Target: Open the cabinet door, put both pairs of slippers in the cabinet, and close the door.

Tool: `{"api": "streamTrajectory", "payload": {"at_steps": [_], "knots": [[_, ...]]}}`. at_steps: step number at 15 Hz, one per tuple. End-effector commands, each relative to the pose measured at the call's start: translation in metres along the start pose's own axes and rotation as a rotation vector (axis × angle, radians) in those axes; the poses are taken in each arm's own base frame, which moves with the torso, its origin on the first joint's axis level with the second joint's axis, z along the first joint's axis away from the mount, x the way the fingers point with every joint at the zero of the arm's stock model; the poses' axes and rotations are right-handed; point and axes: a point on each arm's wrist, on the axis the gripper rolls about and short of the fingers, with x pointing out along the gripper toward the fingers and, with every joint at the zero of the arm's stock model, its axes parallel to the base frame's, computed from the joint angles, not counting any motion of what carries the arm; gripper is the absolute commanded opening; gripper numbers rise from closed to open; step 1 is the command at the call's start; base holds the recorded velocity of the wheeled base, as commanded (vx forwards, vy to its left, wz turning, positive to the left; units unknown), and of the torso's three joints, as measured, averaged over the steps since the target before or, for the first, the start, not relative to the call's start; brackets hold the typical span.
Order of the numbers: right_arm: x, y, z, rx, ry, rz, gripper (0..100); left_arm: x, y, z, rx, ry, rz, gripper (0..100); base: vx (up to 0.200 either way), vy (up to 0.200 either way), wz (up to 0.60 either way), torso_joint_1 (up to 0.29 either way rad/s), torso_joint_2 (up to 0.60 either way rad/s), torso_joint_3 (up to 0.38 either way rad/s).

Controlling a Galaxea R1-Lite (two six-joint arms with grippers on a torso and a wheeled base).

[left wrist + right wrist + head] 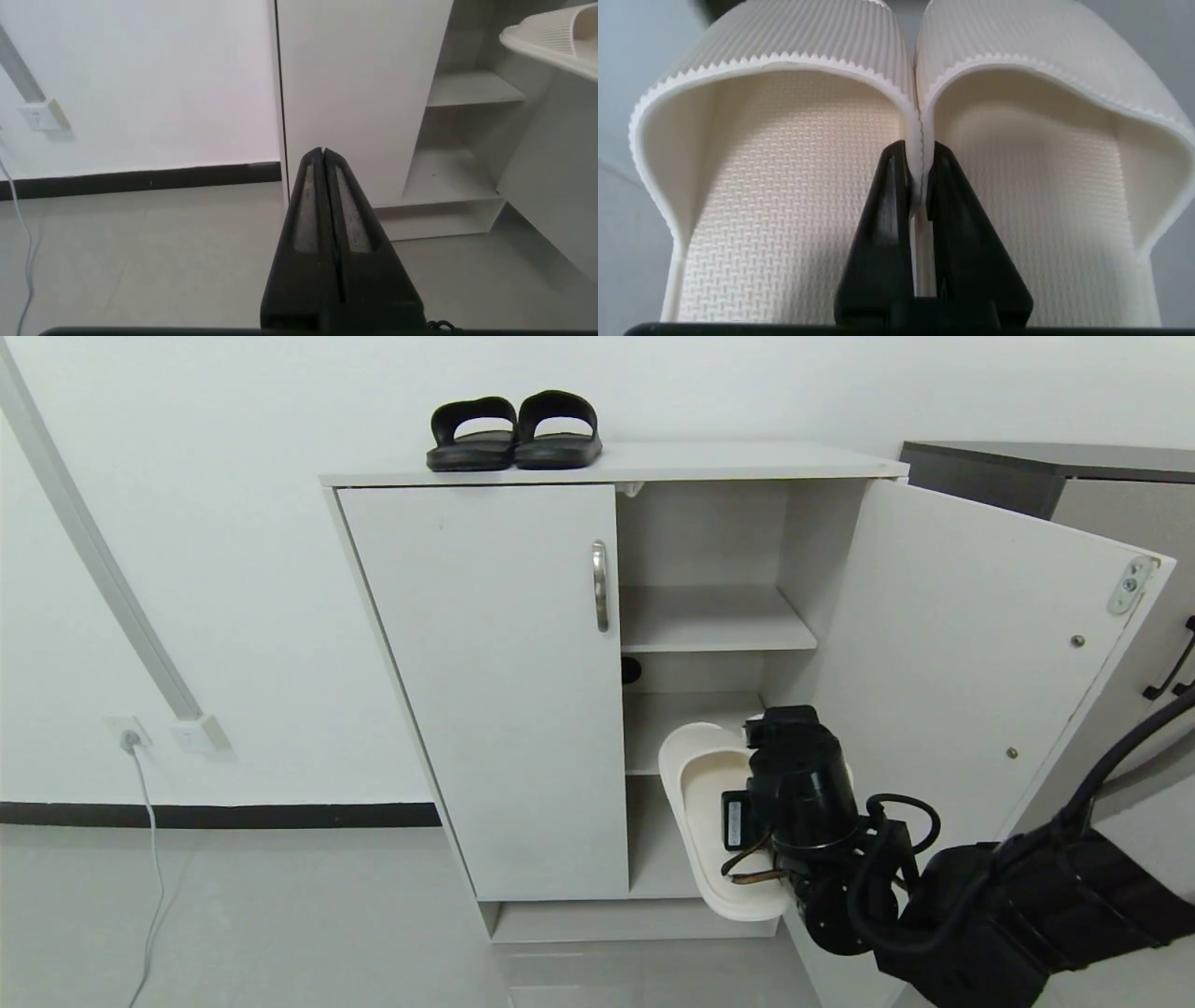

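White slippers [785,215] pinched by their inner edges in the right gripper [915,163] — before the open cabinet [485,691]; left gripper [322,161] closed.

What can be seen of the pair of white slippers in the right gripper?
The pair of cream-white, foam-like slide slippers has ribbed straps with zigzag edges and textured footbeds. They sit side by side; the right gripper is shut on their adjoining strap edges. They hang tilted in front of the lower shelves of the open white cabinet.
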Motion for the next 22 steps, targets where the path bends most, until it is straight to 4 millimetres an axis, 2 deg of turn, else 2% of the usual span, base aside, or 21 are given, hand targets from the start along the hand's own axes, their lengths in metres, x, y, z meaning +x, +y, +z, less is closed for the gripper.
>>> {"api": "streamTrajectory", "payload": {"at_steps": [1,6,11,22], "knots": [[0.003,-0.002,-0.008,-0.017,0.017,-0.008,0,0.0,0.0,0.0,0.0,0.002,0.001,0,0.0,0.0,0.0,0.0,0.0,0.0],[0.027,-0.013,-0.032,-0.054,0.016,-0.021,0,0.0,0.0,0.0,-0.003,0.002,0.001,0,0.0,0.0,0.0,0.0,0.0,0.0],[0.043,-0.025,-0.041,-0.073,0.019,-0.029,0,0.0,0.0,0.0,-0.007,0.002,0.001,0,0.0,0.0,0.0,0.0,0.0,0.0],[0.057,-0.041,-0.041,-0.06,0.032,-0.054,0,0.0,0.0,0.0,-0.02,0.004,0.0,0,0.0,0.0,0.0,0.0,0.0,0.0]]}}
